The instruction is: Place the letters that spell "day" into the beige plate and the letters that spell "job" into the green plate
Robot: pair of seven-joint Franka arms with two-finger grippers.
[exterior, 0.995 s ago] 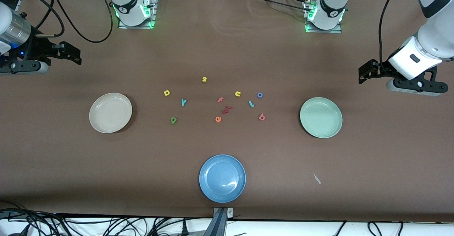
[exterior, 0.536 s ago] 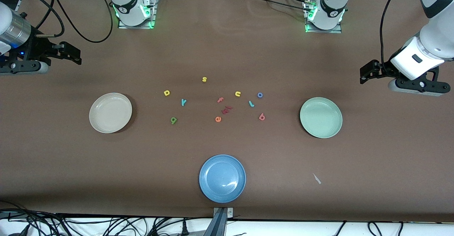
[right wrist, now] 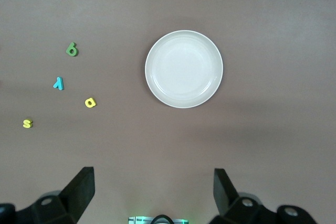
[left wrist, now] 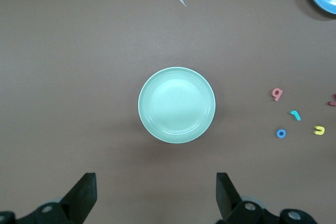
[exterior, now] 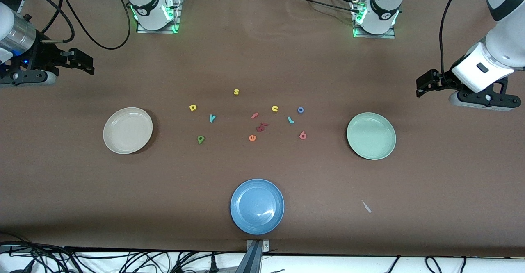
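Letters for "day", yellow looped letter [exterior: 192, 108], teal "y" [exterior: 212, 118], dark green looped letter [exterior: 200, 139], lie between beige plate [exterior: 127, 130] and the middle cluster, toward the right arm's end. Right gripper [exterior: 84, 63], fingers spread, hangs over bare table near there; I judge it the nearer. Left gripper [exterior: 422, 83], also spread, waits near green plate [exterior: 371, 135].

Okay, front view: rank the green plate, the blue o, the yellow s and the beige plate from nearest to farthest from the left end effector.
1. Green plate, at the left arm's end, closest to the left end effector.
2. Blue o, mid-table among the letters.
3. Yellow s, mid-table, toward the bases.
4. Beige plate, at the right arm's end.
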